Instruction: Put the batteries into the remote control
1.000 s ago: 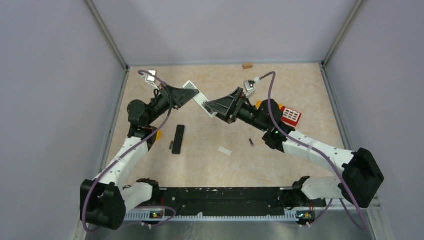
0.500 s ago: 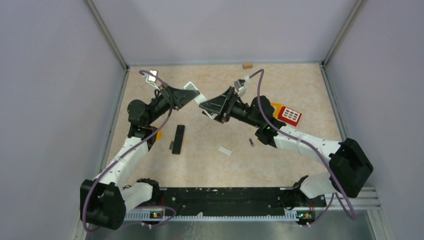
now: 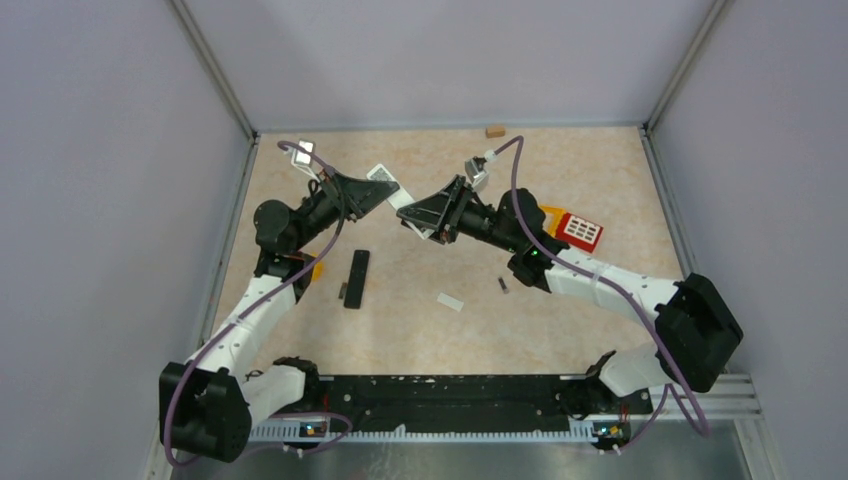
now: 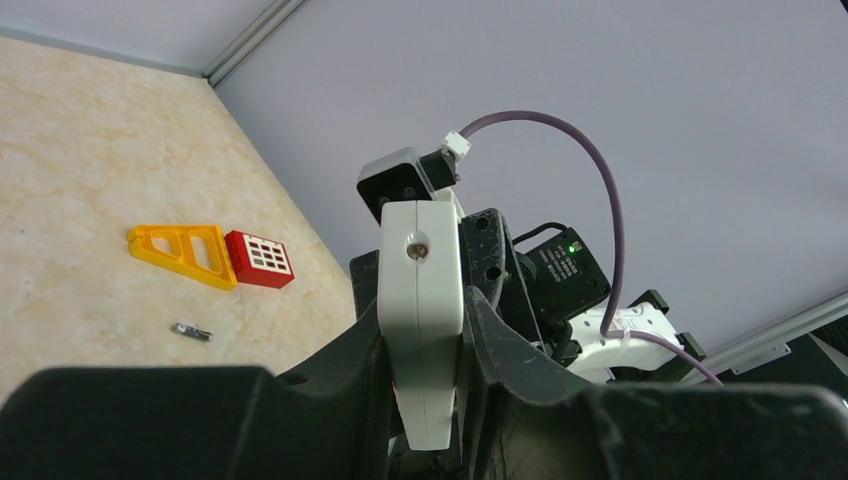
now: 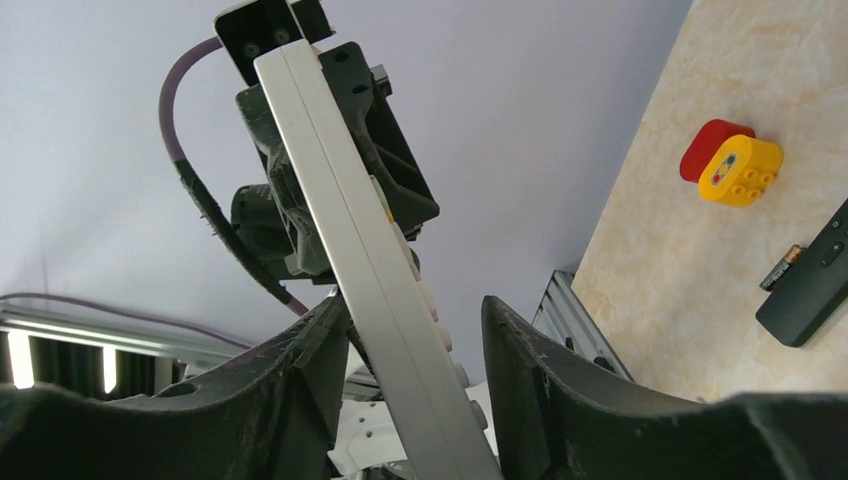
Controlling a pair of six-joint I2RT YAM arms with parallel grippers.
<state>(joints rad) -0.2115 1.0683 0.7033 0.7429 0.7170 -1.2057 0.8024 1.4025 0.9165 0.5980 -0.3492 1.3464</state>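
Left gripper (image 3: 383, 190) is pinching the white remote (image 4: 420, 300) tight between both fingers, holding it up off the table (image 3: 420, 335) towards the back. From the other side, the right gripper (image 3: 410, 214) is reaching around the same remote with its jaws parted. In its wrist view, one finger (image 5: 320, 345) is touching the remote's edge while the other is standing clear of it. One battery (image 3: 503, 285) is lying loose on the table, close to the right forearm. A second battery (image 3: 342, 291) is lying just beside the black remote (image 3: 357, 278), nearer the left arm. A small white cover piece (image 3: 450, 301) is resting between the black remote and the first battery.
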